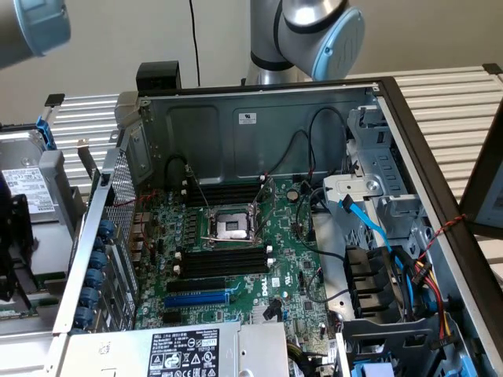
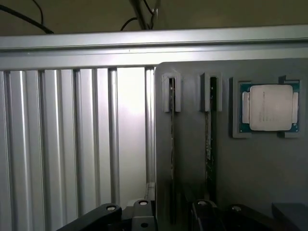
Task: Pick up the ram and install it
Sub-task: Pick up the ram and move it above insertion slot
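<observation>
I am looking in on what is reading as a robotics lab set up for computer assembly. An open desktop computer case point(image 1: 259, 133) is lying on a ribbed aluminium bench point(image 1: 448, 102), its green motherboard point(image 1: 299, 275) facing up, and a grey-and-blue robot arm point(image 1: 314, 31) is standing behind it. Through the wrist view, a grey fixture plate point(image 2: 250, 168) is holding a bare processor point(image 2: 271, 108) in a recess beside the ribbing.

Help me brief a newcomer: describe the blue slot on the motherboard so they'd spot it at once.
In the open computer case, find the green motherboard and its square metal processor socket. Below the socket in the exterior view lie long black slots, and just below those sits the blue slot. It is the only blue one; its neighbours are black.
</observation>
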Motion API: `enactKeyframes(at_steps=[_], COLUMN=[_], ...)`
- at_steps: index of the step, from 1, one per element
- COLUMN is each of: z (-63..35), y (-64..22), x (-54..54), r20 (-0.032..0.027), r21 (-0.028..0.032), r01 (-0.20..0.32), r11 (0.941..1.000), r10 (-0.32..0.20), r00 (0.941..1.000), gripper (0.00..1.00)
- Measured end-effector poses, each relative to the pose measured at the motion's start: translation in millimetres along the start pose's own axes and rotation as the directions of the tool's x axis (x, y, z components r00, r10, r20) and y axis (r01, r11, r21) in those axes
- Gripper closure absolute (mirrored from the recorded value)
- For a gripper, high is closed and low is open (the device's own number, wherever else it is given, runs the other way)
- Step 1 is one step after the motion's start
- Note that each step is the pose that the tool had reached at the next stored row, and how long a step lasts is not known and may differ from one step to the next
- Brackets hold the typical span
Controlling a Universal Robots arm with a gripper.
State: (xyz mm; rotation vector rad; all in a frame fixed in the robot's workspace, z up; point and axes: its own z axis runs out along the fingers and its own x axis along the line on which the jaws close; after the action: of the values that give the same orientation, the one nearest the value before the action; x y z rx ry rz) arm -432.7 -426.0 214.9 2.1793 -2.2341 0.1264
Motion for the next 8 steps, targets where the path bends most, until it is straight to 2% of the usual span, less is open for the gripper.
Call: enactKeyframes(at_steps=[8], z=[5.0], y=[2.7], x=[-3.9], r20=[0.0003], r21=[0.0000], r01=[0.000], r11=[1.0000], r10=[0.000], r00=[1.0000], gripper=[0.65])
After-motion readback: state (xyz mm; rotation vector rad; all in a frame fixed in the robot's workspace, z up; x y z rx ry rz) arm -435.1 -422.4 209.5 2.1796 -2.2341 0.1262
